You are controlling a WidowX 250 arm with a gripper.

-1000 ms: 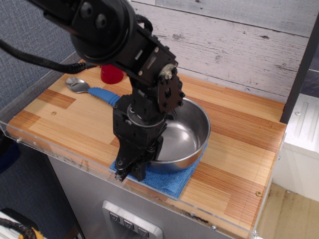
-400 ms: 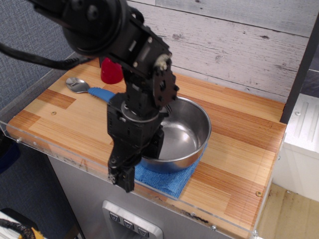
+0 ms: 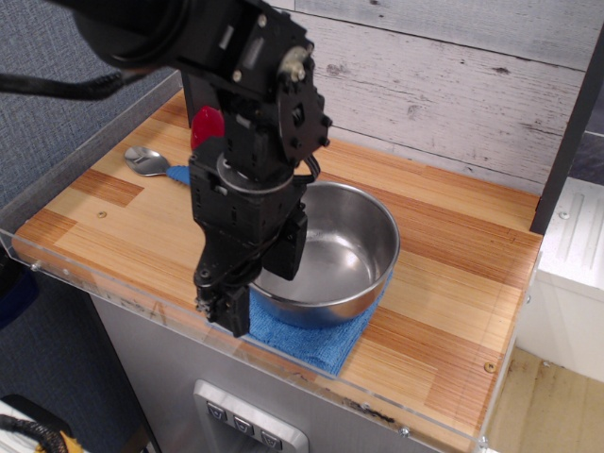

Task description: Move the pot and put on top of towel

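Observation:
The shiny steel pot [image 3: 332, 253] sits upright on the blue towel [image 3: 316, 342] near the table's front edge. The towel shows only at the pot's front and right side. My black gripper [image 3: 221, 311] hangs with its fingers pointing down, just left of the pot's rim and raised off it. It holds nothing, and its jaws look parted. The arm hides the pot's left rim.
A spoon with a metal bowl [image 3: 144, 159] and a blue handle lies at the back left, partly behind the arm. A small red cone-shaped object [image 3: 205, 126] stands behind it. A clear plastic lip [image 3: 113, 297] runs along the table's front edge.
The gripper has come off the pot's left front rim and moved up. The pot stays on the towel.

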